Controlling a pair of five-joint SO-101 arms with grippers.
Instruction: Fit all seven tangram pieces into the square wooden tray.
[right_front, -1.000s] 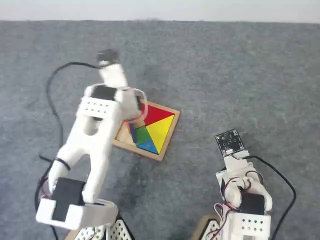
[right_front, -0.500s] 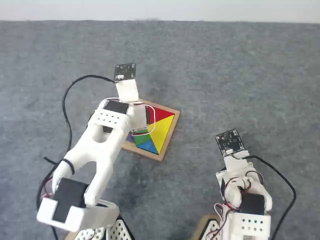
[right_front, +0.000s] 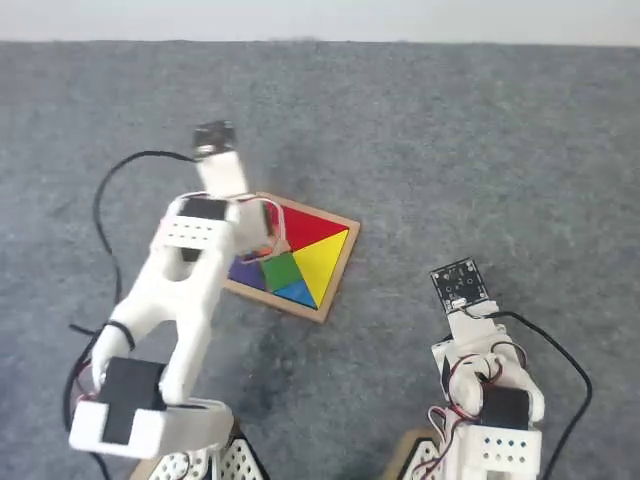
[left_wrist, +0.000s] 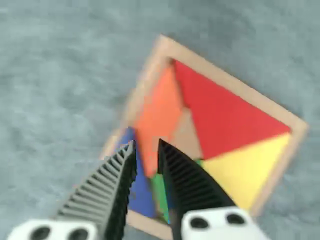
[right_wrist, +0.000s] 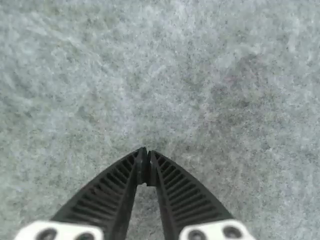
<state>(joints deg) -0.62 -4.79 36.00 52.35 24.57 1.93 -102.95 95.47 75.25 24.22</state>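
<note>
Pale wooden tray (left_wrist: 287, 155), matt coloured pieces (left_wrist: 220, 112), rough grey carpet (right_front: 480, 140).

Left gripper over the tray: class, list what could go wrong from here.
1. The left gripper hangs over the orange piece, jaws slightly apart. A push down or sideways could tip or shift that piece.
2. A tan patch beside it may be bare tray floor, so the fit could be unfinished. I cannot tell for sure.
3. The tray lies on carpet and might slide if nudged.
</note>
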